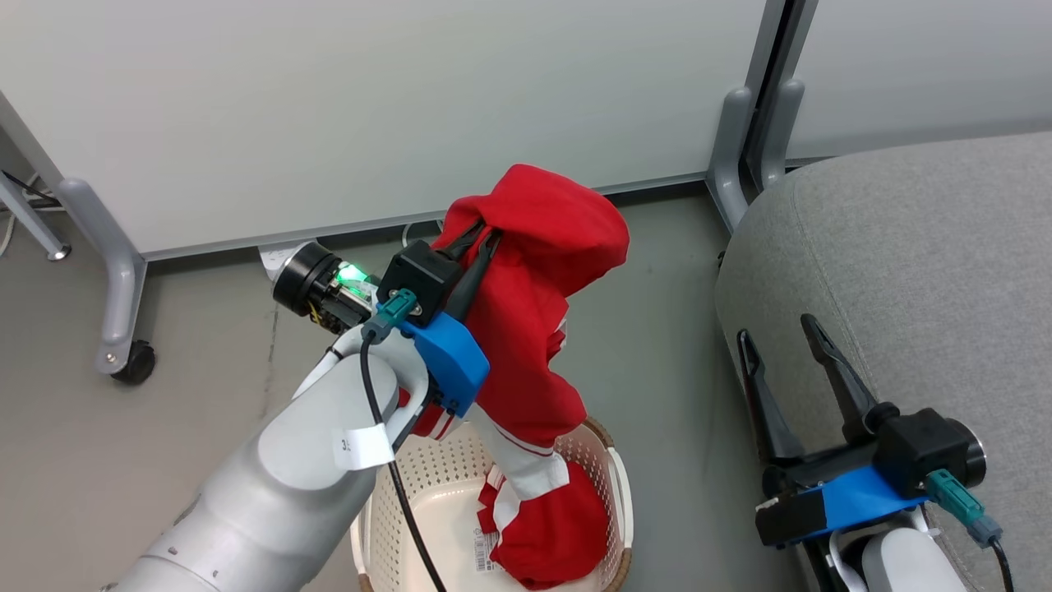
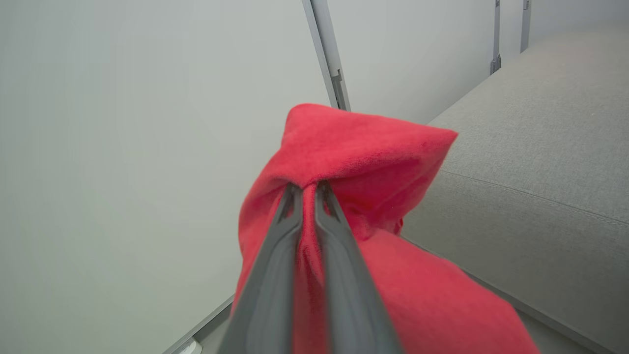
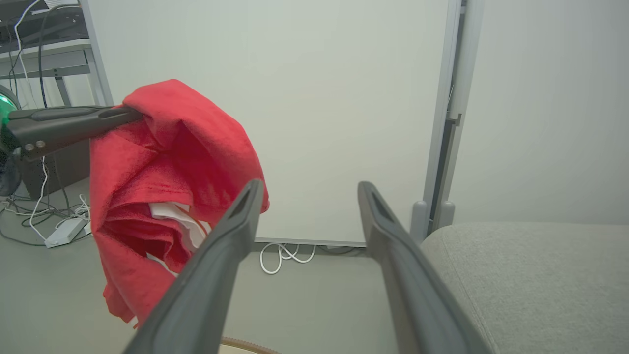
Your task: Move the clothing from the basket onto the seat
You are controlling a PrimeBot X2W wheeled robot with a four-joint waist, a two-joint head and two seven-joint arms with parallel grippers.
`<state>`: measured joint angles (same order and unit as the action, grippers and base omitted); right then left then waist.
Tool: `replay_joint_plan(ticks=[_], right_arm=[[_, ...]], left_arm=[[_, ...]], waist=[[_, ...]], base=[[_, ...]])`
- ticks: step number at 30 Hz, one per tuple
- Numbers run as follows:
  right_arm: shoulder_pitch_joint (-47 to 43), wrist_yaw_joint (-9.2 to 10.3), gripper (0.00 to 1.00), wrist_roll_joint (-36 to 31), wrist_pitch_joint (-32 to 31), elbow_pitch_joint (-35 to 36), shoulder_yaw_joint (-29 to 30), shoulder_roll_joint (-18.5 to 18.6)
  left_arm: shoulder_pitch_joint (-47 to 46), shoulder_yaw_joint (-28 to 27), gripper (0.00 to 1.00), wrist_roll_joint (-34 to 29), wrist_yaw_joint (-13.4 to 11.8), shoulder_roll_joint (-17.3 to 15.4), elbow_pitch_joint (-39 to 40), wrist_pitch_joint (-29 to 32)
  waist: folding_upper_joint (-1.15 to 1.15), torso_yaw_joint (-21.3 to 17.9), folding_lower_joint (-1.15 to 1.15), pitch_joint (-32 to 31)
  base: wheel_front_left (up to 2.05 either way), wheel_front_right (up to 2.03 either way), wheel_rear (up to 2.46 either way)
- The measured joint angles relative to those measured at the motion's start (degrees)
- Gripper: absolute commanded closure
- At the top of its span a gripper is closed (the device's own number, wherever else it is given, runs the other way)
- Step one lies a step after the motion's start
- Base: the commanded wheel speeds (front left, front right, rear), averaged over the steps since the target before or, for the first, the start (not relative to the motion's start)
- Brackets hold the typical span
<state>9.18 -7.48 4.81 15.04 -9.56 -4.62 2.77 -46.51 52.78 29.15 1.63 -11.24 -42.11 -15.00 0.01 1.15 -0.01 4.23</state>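
The left pincer (image 1: 485, 230) is clenched on the red clothing (image 1: 534, 329), its lower end hanging into the basket (image 1: 444, 473); the right pincer (image 1: 777, 327) stands released beside the seat (image 1: 920, 247), far right.

Bright, even, diffuse indoor light with soft, faint shadows. Wrist views curve toward their edges, and the nearest foreground blurs.

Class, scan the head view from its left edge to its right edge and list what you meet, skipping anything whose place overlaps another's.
Black castor wheel → left arm's green-lit wrist → hanging red clothing → grey seat.
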Motion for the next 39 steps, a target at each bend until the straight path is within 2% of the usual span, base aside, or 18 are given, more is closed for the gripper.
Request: replay_joint_plan(ticks=[14, 22, 31, 39], right_arm=[[-2.29, 0.0, 0.0, 1.0, -0.01, -0.21, -3.45, 0.0], [-1.64, 0.0, 0.0, 1.34, 0.0, -0.54, -9.25, 0.01], [3.31, 0.0, 0.0, 2.09, 0.0, -3.48, -17.0, -0.01], [9.48, -0.01, 0.0, 3.2, -0.01, -9.39, -19.57, -0.01]], left_arm=[[0.91, -0.47, 1.0, -0.94, 0.49, 0.58, 0.11, 0.0], [0.9, -0.93, 1.0, -1.52, 0.69, 0.98, 0.44, 0.0], [0.28, -1.68, 1.0, -2.21, 0.93, 1.93, 1.04, 0.01], [-0.82, -1.75, 1.0, -3.25, 1.43, 3.35, 1.48, 0.0]], waist=[[0.0, 0.69, 0.0, -3.25], [0.0, 1.26, 0.01, -2.76], [0.0, 2.12, 0.01, -1.41], [0.0, 3.84, 0.01, 0.41]], base=[[0.0, 0.0, 0.0], [0.0, 0.0, 0.0], [0.0, 0.0, 0.0], [0.0, 0.0, 0.0]])
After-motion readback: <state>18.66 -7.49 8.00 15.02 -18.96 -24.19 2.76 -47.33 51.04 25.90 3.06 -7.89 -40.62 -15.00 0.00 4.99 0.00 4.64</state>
